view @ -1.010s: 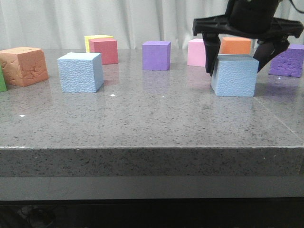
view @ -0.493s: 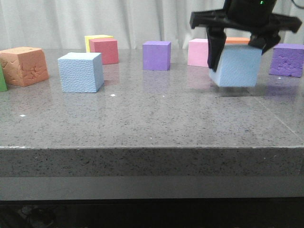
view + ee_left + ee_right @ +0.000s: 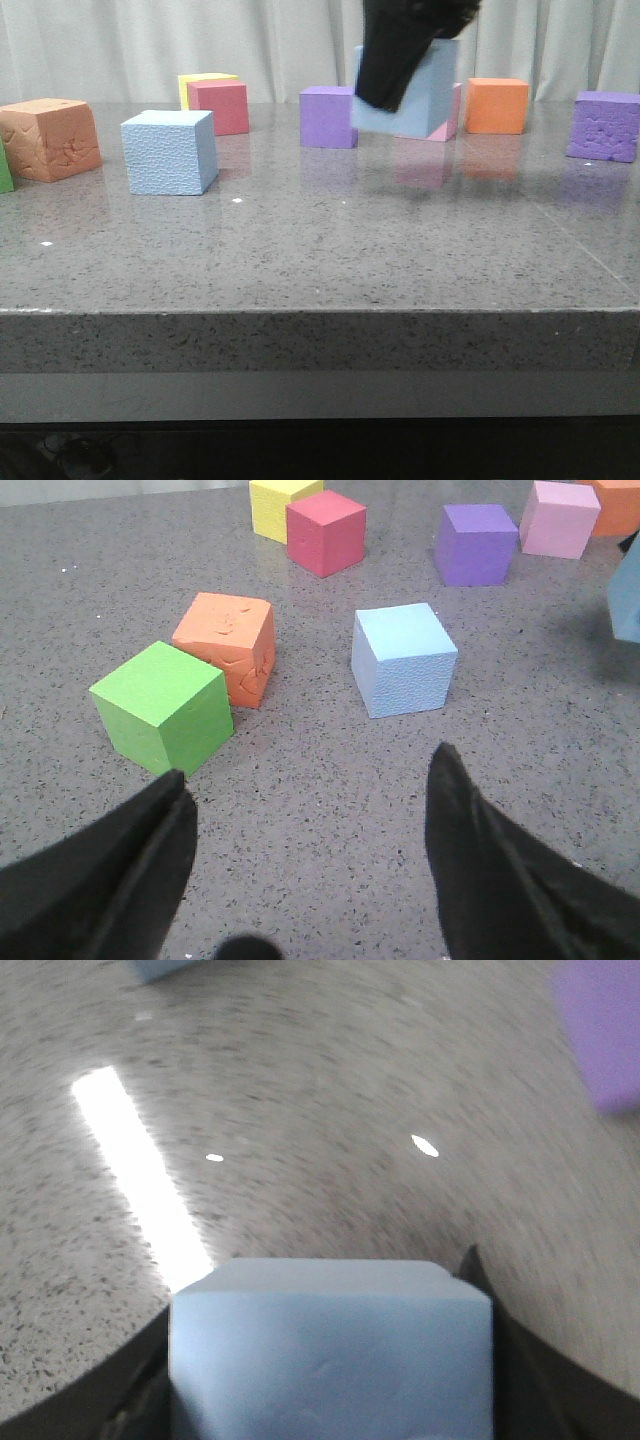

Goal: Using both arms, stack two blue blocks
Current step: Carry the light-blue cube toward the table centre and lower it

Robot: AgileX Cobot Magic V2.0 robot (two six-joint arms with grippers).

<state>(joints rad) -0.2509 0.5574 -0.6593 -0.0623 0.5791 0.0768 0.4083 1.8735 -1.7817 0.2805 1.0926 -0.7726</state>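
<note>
One light blue block (image 3: 168, 151) stands on the grey table at the left; it also shows in the left wrist view (image 3: 403, 660). My right gripper (image 3: 400, 50) is shut on the second blue block (image 3: 425, 90) and holds it in the air above the table's middle back. In the right wrist view that block (image 3: 330, 1350) fills the space between the fingers. A corner of it shows at the edge of the left wrist view (image 3: 627, 605). My left gripper (image 3: 305, 830) is open and empty, high over the table, short of the resting blue block. It is out of the front view.
Around stand a cracked orange cube (image 3: 50, 138), a green cube (image 3: 165, 705), a yellow cube (image 3: 200, 84), a red cube (image 3: 220, 107), a purple cube (image 3: 327, 116), a pink cube (image 3: 446, 118), an orange cube (image 3: 496, 105) and a rough purple cube (image 3: 604, 126).
My right gripper has lifted the blue block off the table at the right and carried it up and to the left. The other blue block has not moved.
</note>
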